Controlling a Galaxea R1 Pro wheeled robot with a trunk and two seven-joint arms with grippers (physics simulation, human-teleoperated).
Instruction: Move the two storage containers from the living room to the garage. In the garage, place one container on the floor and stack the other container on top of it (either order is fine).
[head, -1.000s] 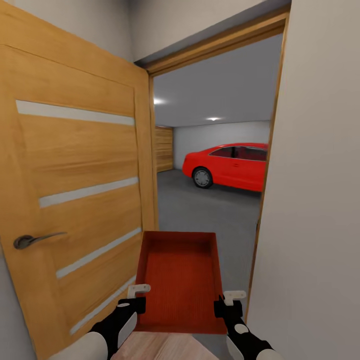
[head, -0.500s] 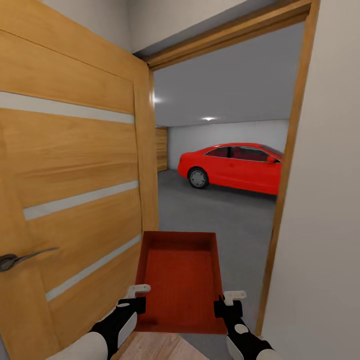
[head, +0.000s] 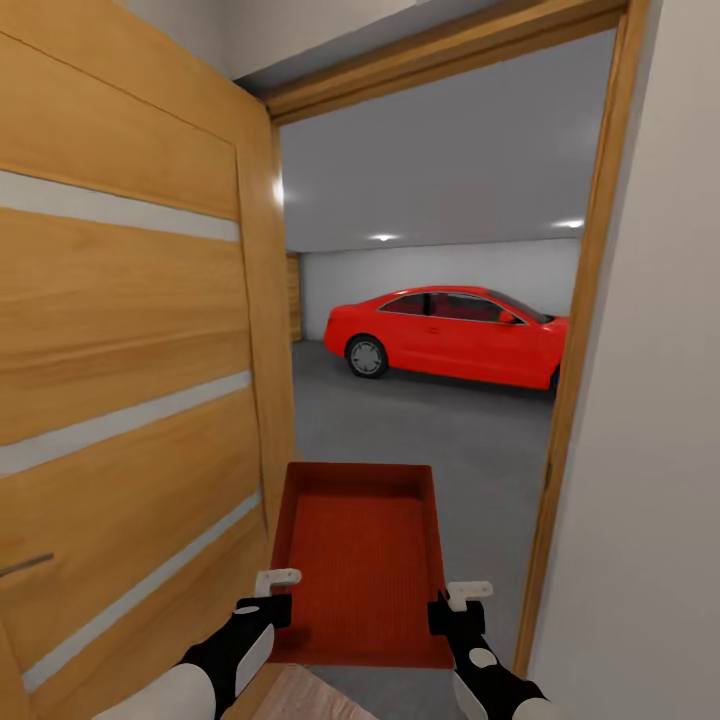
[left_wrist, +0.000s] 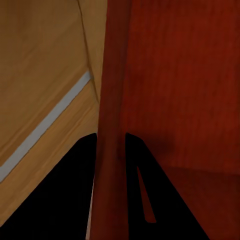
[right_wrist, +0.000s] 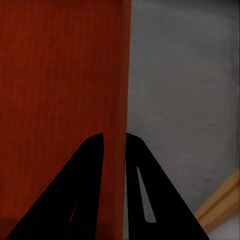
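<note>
container: red-orange open box, held level between both grippers, its long axis pointing away from them through the doorway
left gripper: pinching the container's left wall near the close corner; in the left wrist view its fingers sit on either side of that wall
right gripper: pinching the right wall near the close corner; in the right wrist view the fingers straddle the wall
door: wood-panelled, swung open, just left of the left gripper
door frame: just right of the right gripper
floor: grey concrete, beyond and below the container
car: red, parked well ahead of the grippers
</note>
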